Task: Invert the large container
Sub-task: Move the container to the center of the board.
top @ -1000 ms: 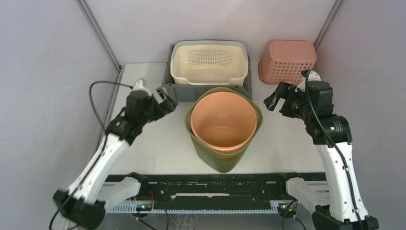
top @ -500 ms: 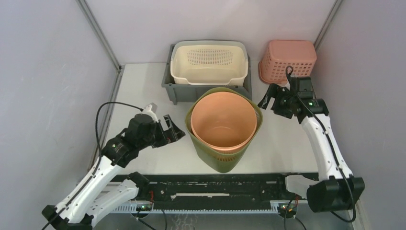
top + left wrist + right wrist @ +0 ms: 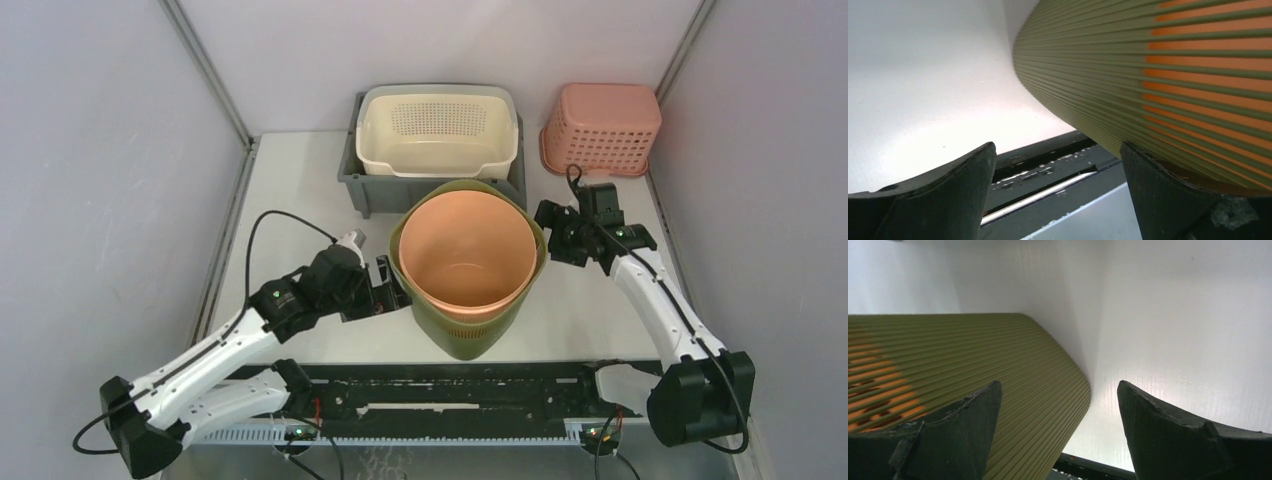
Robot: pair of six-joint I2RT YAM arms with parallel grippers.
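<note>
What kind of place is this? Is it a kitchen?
Probably a robot testing booth, not a kitchen: a bare white table boxed in by plain grey panels, white robot arms bolted along its near edge, and a ribbed olive-green plastic bin standing in the middle.

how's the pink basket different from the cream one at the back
The pink basket stands bottom up, straight on the table. The cream basket sits open side up, nested in a grey bin. The pink basket also looks smaller than the cream basket. Both are perforated plastic.
</note>
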